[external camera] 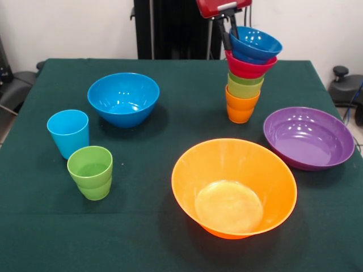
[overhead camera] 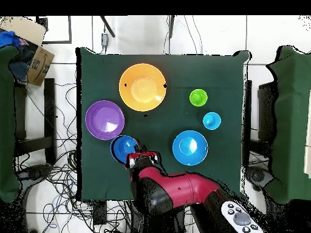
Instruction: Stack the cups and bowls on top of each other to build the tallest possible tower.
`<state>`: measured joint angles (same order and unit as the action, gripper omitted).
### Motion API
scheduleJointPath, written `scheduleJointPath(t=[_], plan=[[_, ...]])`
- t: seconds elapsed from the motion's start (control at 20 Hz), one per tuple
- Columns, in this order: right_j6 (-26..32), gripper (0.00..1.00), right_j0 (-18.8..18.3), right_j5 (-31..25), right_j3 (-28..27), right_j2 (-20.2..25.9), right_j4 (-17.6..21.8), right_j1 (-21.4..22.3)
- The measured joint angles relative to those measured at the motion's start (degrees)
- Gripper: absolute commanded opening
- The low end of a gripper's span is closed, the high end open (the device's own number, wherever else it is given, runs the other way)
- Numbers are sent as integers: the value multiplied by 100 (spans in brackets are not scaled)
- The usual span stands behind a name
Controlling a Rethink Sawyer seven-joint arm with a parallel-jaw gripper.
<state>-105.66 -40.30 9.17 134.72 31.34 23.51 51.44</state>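
No writing or label can be read on any piece. Going left to right across the green table (external camera: pixel 170 90): a light blue cup (external camera: pixel 68 132) and a stepped green cup (external camera: pixel 91 171) stand near the left edge, a blue bowl (external camera: pixel 123 98) behind them. A large orange bowl (external camera: pixel 234 187) sits by the near edge. The tower (external camera: pixel 246 85), toward the far right corner, has an orange cup lowest, then green cups and a red bowl. Its top blue bowl (external camera: pixel 255 44) sits tilted, its rim gripped by the pincer (external camera: pixel 227 25), whose upper part is cut off. A purple bowl (external camera: pixel 308 137) lies by the right edge.
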Motion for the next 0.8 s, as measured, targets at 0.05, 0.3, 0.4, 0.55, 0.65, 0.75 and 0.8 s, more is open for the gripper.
scheduleJointPath(t=[0.05, 0.3, 0.4, 0.55, 0.65, 0.75, 0.8], plan=[[0, 0, -15, 1, -1, 1, 5, 0], [0, 0, -147, 0, 0, 1, 55, -1], [0, 0, -169, 0, -1, 1, 55, -1], [0, 0, -180, 0, 0, 1, 55, -1], [0, 0, -178, 0, 0, 2, 55, 0], [0, 0, -170, 0, 0, 2, 56, -1], [0, 0, -162, 1, 0, 1, 55, 0]])
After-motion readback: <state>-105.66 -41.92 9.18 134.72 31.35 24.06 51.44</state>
